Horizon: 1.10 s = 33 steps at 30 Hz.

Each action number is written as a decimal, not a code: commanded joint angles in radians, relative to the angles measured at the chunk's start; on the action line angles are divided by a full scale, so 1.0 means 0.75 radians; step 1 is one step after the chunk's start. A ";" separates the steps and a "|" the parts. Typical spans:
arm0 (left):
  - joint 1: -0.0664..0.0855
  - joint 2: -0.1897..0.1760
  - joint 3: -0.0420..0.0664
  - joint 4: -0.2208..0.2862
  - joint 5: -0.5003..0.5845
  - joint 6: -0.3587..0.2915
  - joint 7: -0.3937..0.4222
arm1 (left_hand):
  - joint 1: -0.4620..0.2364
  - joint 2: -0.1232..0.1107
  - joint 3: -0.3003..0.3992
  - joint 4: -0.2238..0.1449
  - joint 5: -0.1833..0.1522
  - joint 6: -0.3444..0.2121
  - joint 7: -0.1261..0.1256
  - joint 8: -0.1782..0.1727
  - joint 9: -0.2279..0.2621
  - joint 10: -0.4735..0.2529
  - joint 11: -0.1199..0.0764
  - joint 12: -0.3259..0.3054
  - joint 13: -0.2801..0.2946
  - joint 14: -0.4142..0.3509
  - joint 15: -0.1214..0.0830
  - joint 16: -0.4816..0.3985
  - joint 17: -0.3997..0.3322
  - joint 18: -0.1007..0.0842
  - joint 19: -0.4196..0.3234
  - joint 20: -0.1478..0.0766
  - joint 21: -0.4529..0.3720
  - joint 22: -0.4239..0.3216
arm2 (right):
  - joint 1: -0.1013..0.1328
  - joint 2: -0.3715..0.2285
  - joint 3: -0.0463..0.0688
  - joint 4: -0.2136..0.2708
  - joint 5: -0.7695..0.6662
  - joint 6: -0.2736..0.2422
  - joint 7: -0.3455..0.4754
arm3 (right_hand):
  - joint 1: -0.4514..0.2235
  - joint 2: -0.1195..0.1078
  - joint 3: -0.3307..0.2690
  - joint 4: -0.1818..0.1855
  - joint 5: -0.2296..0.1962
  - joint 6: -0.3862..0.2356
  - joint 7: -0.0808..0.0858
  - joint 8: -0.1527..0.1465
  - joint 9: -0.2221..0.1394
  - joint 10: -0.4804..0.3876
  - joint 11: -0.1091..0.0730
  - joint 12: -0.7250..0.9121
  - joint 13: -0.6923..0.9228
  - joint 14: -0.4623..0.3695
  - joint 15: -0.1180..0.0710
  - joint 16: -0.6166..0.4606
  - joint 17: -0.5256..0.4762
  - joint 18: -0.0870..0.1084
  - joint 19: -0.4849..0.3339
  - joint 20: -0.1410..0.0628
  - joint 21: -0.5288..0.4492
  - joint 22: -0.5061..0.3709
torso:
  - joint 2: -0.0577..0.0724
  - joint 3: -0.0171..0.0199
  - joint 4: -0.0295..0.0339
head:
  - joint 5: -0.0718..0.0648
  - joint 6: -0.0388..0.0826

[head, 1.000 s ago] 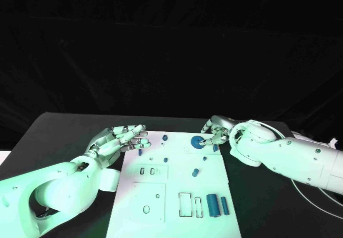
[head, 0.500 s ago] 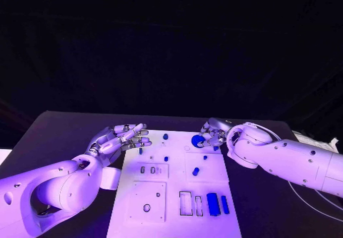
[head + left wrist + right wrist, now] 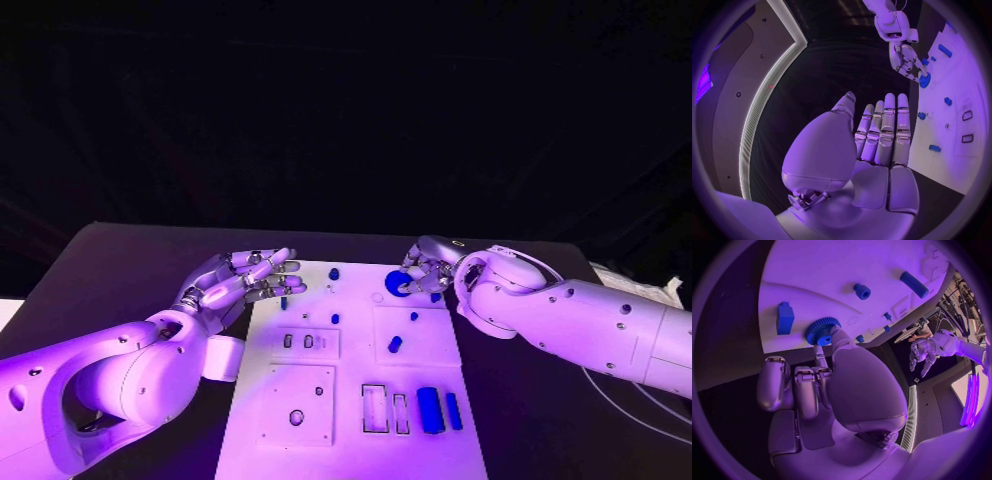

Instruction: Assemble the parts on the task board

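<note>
My right hand has its fingertips on the blue gear, which sits at the far end of the task board; the other fingers are curled back over the worktop, so I judge this a light pinch on the gear's rim. To seat it well, I'd keep it level, press straight down and turn slightly until it drops. A small blue block lies just beside the gear. My left hand hovers at the board's edge, fingers apart, holding nothing
</note>
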 commanded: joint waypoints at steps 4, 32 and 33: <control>0.002 0.003 0.001 0.001 0.002 0.032 -0.001 | -0.003 0.003 0.000 -0.013 -0.006 0.002 0.007 -0.009 -0.001 0.003 0.009 -0.011 -0.001 0.003 0.004 -0.008 0.004 0.016 0.007 0.002 -0.009 -0.003 | -0.014 0.005 -0.003 0.010 -0.211 0.052 -0.023 | -0.006 -0.011 0.047 -0.007 -0.082 0.021 -0.002 0.002 0.001 0.132 -0.011 0.012 0.340 0.139 0.001 0.005 0.351 -0.013 0.014 -0.003 0.016 0.023 | -0.001 -0.0009 -0.0007 | 0.000 -0.005; 0.002 0.007 0.001 -0.001 0.002 0.024 -0.021 | -0.001 0.008 0.003 -0.015 -0.005 0.004 0.007 -0.011 -0.001 0.005 0.009 -0.013 0.000 0.004 0.004 -0.010 0.005 0.017 0.009 0.002 -0.010 -0.005 | -0.022 0.048 -0.010 0.056 -0.209 -0.136 -0.017 | -0.034 0.028 0.247 -0.032 0.052 0.097 -0.030 -0.008 0.015 0.138 -0.035 0.024 0.350 0.139 -0.019 0.005 0.351 -0.033 0.062 -0.021 0.072 0.134 | 0.000 -0.0003 0.0090 | 0.012 -0.008; 0.002 0.007 0.001 -0.001 0.002 0.023 -0.022 | -0.001 0.008 0.003 -0.015 -0.005 0.004 0.007 -0.011 -0.001 0.005 0.009 -0.013 0.000 0.004 0.004 -0.010 0.005 0.017 0.009 0.002 -0.010 -0.005 | -0.021 0.051 -0.009 0.064 -0.208 -0.146 -0.017 | -0.038 0.027 0.251 -0.033 0.055 0.099 -0.030 -0.009 0.016 0.138 -0.036 0.024 0.350 0.139 -0.019 0.005 0.351 -0.033 0.063 -0.021 0.073 0.136 | -0.001 -0.0003 0.0098 | 0.013 -0.009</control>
